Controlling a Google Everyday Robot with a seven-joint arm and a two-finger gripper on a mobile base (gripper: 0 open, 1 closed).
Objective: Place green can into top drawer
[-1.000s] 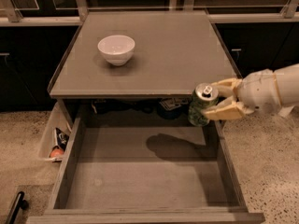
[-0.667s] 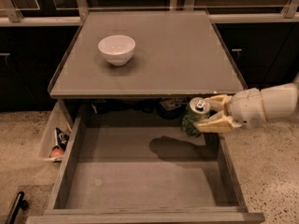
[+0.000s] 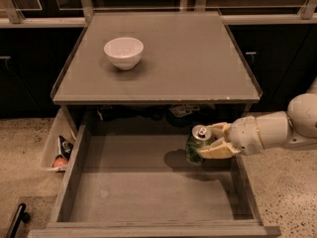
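The green can [image 3: 196, 144] has a silver top and stands upright between the fingers of my gripper [image 3: 212, 140]. The gripper reaches in from the right and is shut on the can, holding it inside the open top drawer [image 3: 148, 192] near its back right corner, low over the bare grey bottom. The can's shadow lies on the drawer floor just to its left. I cannot tell whether the can touches the floor.
A white bowl [image 3: 123, 52] sits on the cabinet top [image 3: 198, 58] at the back left. A clear side bin [image 3: 59, 150] with small packets hangs left of the drawer. A black handle [image 3: 15, 219] lies on the speckled floor at the lower left.
My gripper has moved left and down with the green can, from above the drawer's right rim to low inside the drawer.
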